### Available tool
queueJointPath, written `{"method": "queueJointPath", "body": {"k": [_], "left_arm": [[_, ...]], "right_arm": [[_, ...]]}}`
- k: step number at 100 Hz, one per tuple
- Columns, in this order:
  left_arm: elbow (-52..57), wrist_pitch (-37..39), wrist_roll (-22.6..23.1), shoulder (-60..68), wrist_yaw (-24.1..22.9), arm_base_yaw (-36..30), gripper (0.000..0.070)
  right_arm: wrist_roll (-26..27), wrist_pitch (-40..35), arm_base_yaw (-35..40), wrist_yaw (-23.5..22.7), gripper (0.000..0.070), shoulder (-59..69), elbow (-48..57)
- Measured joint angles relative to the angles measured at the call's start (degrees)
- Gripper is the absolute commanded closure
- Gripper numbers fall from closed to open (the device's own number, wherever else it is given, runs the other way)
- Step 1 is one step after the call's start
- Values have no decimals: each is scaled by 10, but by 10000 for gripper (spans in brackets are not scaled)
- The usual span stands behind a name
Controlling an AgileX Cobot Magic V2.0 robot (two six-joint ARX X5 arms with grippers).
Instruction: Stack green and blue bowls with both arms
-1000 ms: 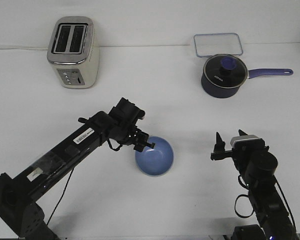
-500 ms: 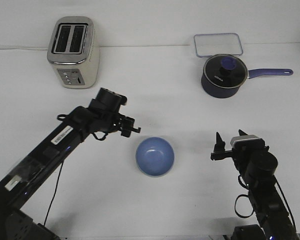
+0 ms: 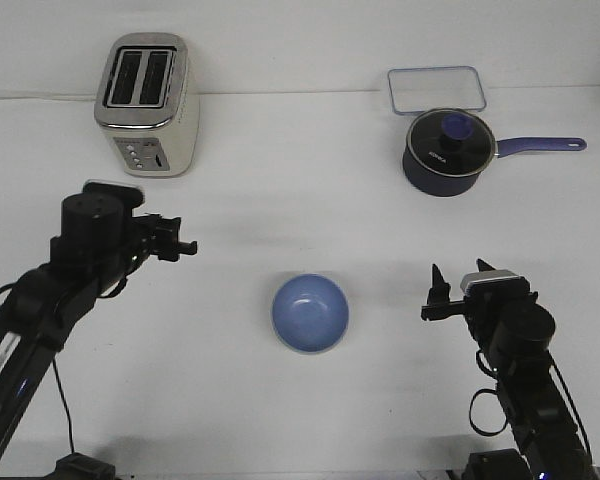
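The periwinkle blue bowl (image 3: 310,313) sits upright on the white table, near the middle and toward the front. The green bowl does not show anywhere in view. My left gripper (image 3: 178,238) is open and empty, up and to the left of the blue bowl and well apart from it, with its fingers pointing right. My right gripper (image 3: 458,282) is open and empty, with its fingertips pointing up. It is to the right of the blue bowl, about a bowl's width from its rim.
A silver and cream toaster (image 3: 145,105) stands at the back left. A dark lidded saucepan (image 3: 448,150) with a purple handle stands at the back right. A clear rectangular tray (image 3: 436,90) lies behind the saucepan.
My left gripper has drawn back from the blue bowl's left rim, up and to the left. The blue bowl stays in place. The right arm has not moved.
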Motion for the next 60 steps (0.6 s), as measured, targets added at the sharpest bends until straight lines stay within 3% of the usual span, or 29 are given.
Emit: {"method": "queueJointPath", "body": {"k": [20,35,60], "left_arm": [[-160,104,-1,-190,-16,37,465],[-279,137,-9,-299,-16,51,314],[-427,190,-14,-399,-27,57,315]], "right_arm": [[0,0,0,0,161,0,0],[0,0,0,0,161,0,0],[0,0,0,0,161,0,0]]}}
